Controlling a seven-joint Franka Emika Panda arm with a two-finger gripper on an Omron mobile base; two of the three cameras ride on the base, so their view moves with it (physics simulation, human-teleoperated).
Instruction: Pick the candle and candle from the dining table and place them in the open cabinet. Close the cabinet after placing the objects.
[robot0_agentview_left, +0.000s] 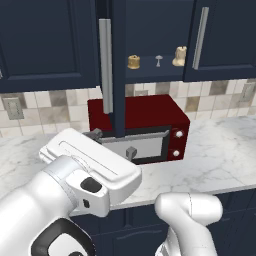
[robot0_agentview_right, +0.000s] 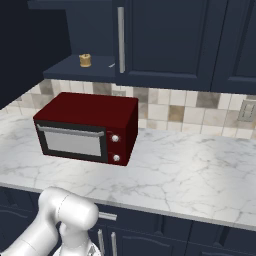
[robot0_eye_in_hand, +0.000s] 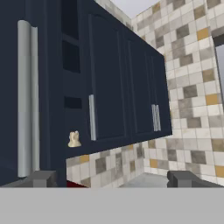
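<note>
the white arm's gripper (robot0_agentview_left: 114, 144) stands released, jaws wide and empty, beside the open navy cabinet door (robot0_agentview_left: 118, 65) and its silver bar handle (robot0_agentview_left: 105, 72). behind, the red microwave (robot0_agentview_left: 145, 127). on the cabinet shelf sit the golden-tan candle (robot0_agentview_left: 133, 62) and the cream candle (robot0_agentview_left: 180, 57). the door looks rigid and light-swinging; push its flat face near the handle.

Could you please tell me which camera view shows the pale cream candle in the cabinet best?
The left base view: the pale cream candle stands unobstructed on the open cabinet's shelf, right of the golden candle. The hand view shows it small, beside the door edge. In the right base view a door hides it.
</note>
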